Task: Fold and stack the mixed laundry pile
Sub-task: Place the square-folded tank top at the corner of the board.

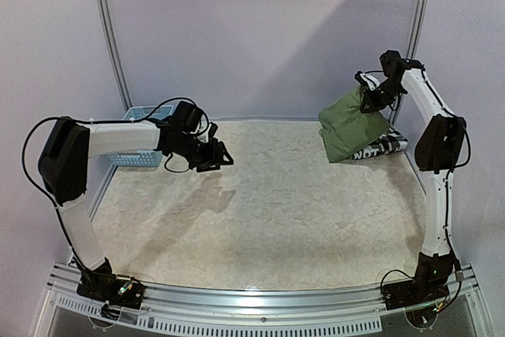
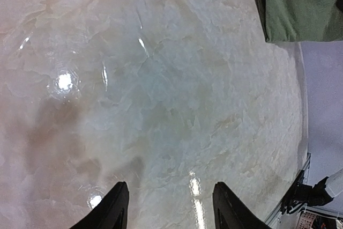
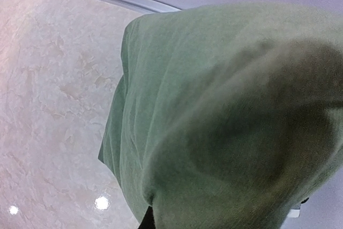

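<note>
Top external view: the olive-green shirt [image 1: 351, 125] hangs bunched in the air over the far right corner of the surface [image 1: 268, 219], pinched at its top by the right fingers [image 1: 369, 99], which are closed on the cloth. It droops as a rumpled, roughly folded mass, and its emblem cannot be made out. Below and just behind its lower edge lies the checked shirt [image 1: 388, 146], black and white, folded flat on the surface hard against the right rim and partly covered by the green cloth.

From the right wrist the olive-green shirt [image 3: 225, 122] fills most of the picture, so the fingers there are almost wholly hidden behind it.

The left fingers [image 1: 221, 155] hover over the left middle of the surface, spread apart with nothing between them; the left wrist view shows each dark tip [image 2: 113, 210] above bare marbled surface, with a corner of the green cloth [image 2: 300, 4] at the upper right.

A light blue lattice basket [image 1: 136, 141] sits at the far left corner, behind the left arm.

Between the two arms the pale surface lies open from the near rail to the back wall; the garments crowd only the right edge.
</note>
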`<action>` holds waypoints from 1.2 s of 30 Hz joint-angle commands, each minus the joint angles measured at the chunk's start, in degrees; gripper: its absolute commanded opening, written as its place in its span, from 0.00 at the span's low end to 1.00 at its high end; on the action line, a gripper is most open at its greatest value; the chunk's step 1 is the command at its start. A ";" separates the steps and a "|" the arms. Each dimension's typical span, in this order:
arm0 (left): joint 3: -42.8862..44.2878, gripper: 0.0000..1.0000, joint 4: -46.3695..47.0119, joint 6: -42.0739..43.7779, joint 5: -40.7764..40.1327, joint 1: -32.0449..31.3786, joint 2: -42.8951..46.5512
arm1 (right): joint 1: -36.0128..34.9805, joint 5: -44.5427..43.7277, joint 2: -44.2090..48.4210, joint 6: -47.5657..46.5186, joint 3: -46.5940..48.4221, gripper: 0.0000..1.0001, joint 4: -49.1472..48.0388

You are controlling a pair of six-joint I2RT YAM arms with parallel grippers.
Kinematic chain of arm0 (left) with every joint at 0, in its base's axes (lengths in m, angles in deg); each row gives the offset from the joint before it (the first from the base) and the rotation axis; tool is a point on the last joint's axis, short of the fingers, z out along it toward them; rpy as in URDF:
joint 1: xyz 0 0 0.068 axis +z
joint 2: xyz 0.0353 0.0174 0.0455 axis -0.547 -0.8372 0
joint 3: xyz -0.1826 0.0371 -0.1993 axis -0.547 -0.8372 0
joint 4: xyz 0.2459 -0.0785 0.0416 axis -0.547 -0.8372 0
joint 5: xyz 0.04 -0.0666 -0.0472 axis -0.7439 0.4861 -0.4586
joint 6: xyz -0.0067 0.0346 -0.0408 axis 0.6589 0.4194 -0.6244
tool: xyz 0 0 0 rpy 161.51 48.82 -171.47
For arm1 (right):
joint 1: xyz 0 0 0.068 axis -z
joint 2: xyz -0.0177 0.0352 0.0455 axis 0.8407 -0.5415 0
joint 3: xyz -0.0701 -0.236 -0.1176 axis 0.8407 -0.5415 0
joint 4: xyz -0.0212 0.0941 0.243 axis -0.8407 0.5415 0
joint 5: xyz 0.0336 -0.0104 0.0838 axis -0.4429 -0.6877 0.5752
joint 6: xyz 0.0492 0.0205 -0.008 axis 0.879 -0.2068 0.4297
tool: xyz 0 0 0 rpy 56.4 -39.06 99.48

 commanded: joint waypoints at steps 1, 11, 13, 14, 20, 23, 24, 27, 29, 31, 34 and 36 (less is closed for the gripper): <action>-0.05 0.54 -1.60 0.90 -0.68 -0.96 -0.11 | 1.39 -2.41 3.13 -2.14 3.31 0.00 0.62; 0.37 0.54 -1.68 0.50 -0.68 -1.96 -1.19 | 5.52 -8.53 -0.95 -4.30 5.93 0.00 -3.91; 0.75 0.54 -1.92 0.50 -0.47 -2.26 -1.70 | 5.58 -10.33 -1.95 -4.67 5.91 0.00 -6.16; 0.89 0.54 -1.98 0.46 -0.38 -2.42 -1.92 | 5.63 -10.81 -2.99 -5.06 5.86 0.00 -7.42; 0.85 0.54 -2.62 0.46 -0.28 -3.43 -2.07 | 5.64 -14.54 -7.97 -5.55 5.56 0.01 -16.36; 0.12 0.54 -2.75 0.45 -0.19 -3.80 -1.52 | 5.67 -18.77 -9.75 -5.80 5.13 0.29 -20.11; -0.14 0.54 -2.83 0.49 -0.19 -3.86 -1.35 | 5.67 -21.25 -10.12 -5.80 4.64 0.45 -21.82; -0.78 0.55 -3.01 0.52 -0.40 -4.06 -0.46 | 5.69 -30.65 -9.77 -5.87 4.18 0.66 -25.29; -1.08 0.55 -3.25 0.59 -0.94 -4.16 0.15 | 5.82 -33.02 -7.33 -5.11 3.61 0.66 -25.20; -1.07 0.55 -3.93 1.06 -1.73 -4.26 0.71 | 5.93 -31.97 -2.44 -3.34 -0.08 0.67 -25.99; -0.78 0.55 -5.84 2.47 -3.93 -4.32 1.52 | 5.92 -27.68 4.79 -0.88 -7.33 0.67 -27.60; -0.52 0.55 -7.98 3.65 -7.16 -4.39 2.52 | 5.89 -20.85 8.36 1.30 -8.23 0.68 -22.79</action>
